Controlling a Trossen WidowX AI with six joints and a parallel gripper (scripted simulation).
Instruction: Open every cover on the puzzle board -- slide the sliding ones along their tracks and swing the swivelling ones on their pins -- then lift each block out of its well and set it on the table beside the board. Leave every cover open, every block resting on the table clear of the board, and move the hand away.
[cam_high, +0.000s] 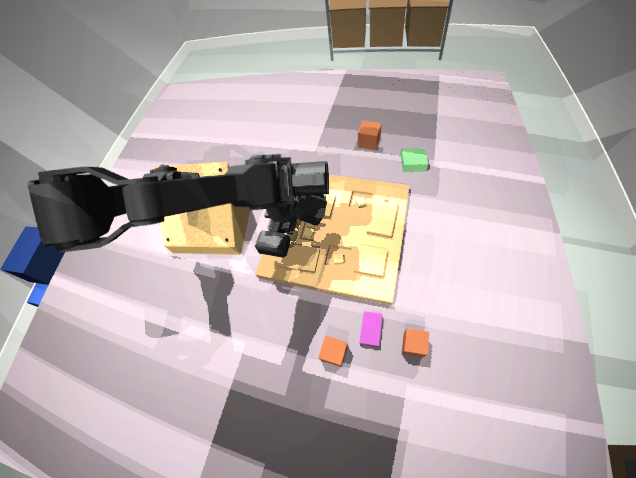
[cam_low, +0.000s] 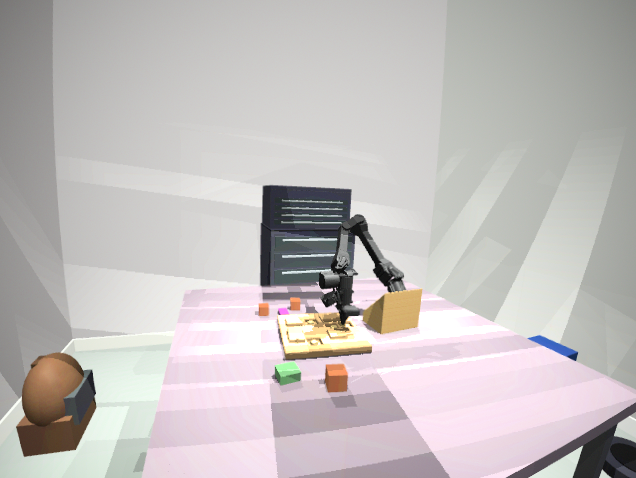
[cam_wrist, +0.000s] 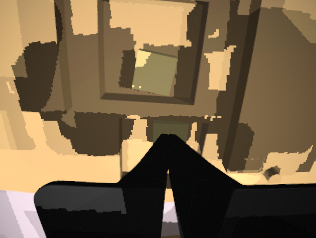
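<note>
The wooden puzzle board (cam_high: 401, 221) (cam_low: 329, 353) lies flat, with raised panels of its own colour, partly hidden by the arm and shadows. My gripper (cam_low: 343, 322) (cam_wrist: 167, 141) is shut and empty, low over the board side nearest the arm base. In the wrist view a small pale square piece (cam_wrist: 157, 72) sits in a square recess beyond the fingertips, and another pale piece (cam_wrist: 171, 128) is right at the tips. Contact cannot be told. Small pale pieces also show at the board's back (cam_high: 360, 201) and front (cam_high: 338, 258). Which panels are open is unclear.
An orange cube (cam_high: 369, 135) (cam_low: 336, 377) and a green block (cam_high: 414, 159) (cam_low: 287, 373) lie on one side of the board. A magenta block (cam_high: 371, 328) and two orange cubes (cam_high: 333, 350) (cam_high: 415, 342) lie on the other. A wooden wedge (cam_high: 205, 248) (cam_low: 401, 312) stands near the arm base.
</note>
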